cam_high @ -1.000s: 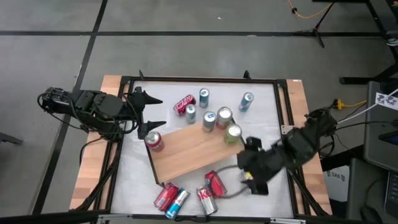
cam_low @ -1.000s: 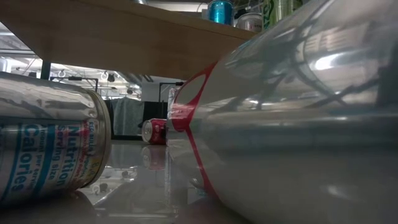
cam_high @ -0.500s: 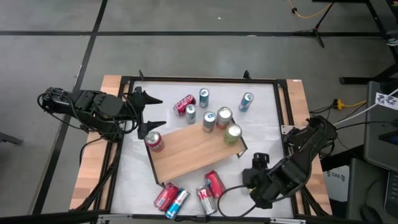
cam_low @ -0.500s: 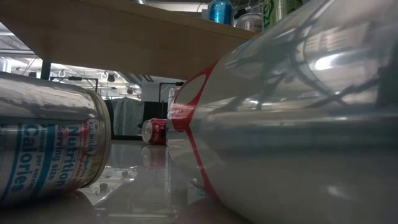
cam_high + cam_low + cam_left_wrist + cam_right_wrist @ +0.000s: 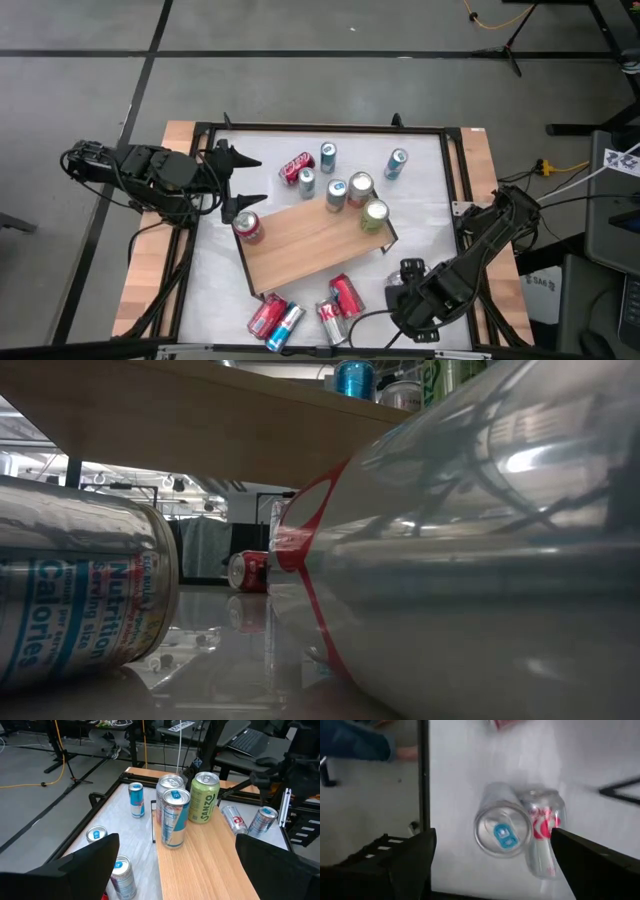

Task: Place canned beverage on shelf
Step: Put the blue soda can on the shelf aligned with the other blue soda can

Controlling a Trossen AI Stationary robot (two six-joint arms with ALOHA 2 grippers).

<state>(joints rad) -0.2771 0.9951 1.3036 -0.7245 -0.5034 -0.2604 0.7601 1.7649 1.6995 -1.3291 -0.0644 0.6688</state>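
Cans are scattered all over this table, and the shelf [image 5: 315, 243] (the light wooden board on a thin black frame) sits diagonally in the middle with only a few on it so far: a red can [image 5: 248, 228] standing at its left end and a green can [image 5: 375, 215] upright at the right end, next to a wide silver one [image 5: 360, 188] and a slim blue-and-silver one [image 5: 335, 195]. Loads more are still on the white tabletop [image 5: 430, 200], including a cluster lying on their sides along the near edge: a red can [image 5: 345, 294], a red-and-white can [image 5: 332, 320], and a red and blue pair [image 5: 275, 320]. The right gripper [image 5: 408, 300] is down over that near-right corner, fingers spread wide and holding nothing, and its wrist view looks straight at a silver can with a blue tab [image 5: 502, 826] standing against a lying red-and-white can [image 5: 543, 832]. So I'd say we're at the reach-for-the-next-can stage, nothing picked yet. The left gripper [image 5: 238, 182] just waits at the left edge of the table, also wide open and empty. Next move probably means lining the right fingers up across one lying can's body, and since those two are touching, grabbing one without knocking the other looks fiddly. Then it has to be tipped upright onto a bare patch of board.
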